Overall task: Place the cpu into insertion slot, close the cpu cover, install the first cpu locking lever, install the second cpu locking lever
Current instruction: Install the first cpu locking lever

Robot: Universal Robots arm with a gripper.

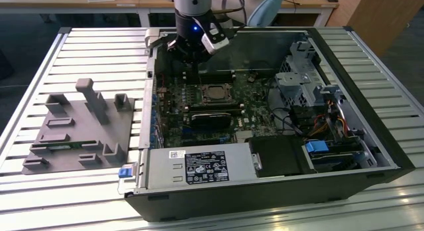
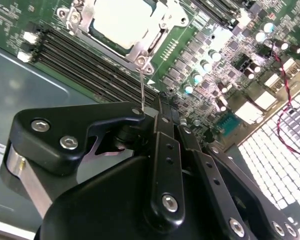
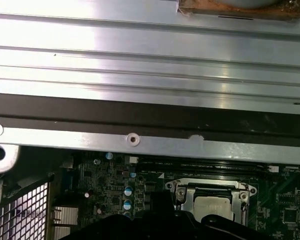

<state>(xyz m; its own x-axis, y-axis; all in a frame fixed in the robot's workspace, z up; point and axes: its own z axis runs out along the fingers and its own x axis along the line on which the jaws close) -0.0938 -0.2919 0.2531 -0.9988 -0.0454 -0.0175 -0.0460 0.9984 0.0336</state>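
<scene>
Looking first at the cpu point(image 2: 121, 20), I am seeing it lying flat inside the insertion slot point(image 1: 215, 87) with its silver top facing up. The cpu cover point(image 2: 140, 50) is lying flat around it as a metal frame, so I am judging the first two steps as done. From the corner of this cover that is facing me, a thin wire locking lever point(image 2: 142, 85) is running in a straight line toward my gripper point(image 2: 160, 102). Its far end is reaching the black body of the gripper, but I am not able to say whether it is touching or only passing close. This is the relation that is mattering: the long axis of the lever is pointing from the insertion slot directly at me. In the exterior view my gripper point(image 1: 191, 67) is hanging just beside the insertion slot, toward the exterior view's left and the far wall of the computer case point(image 1: 265, 191), low above the motherboard point(image 2: 177, 47). The gripper is closed. I also cannot tell which of the two levers this one is.
</scene>
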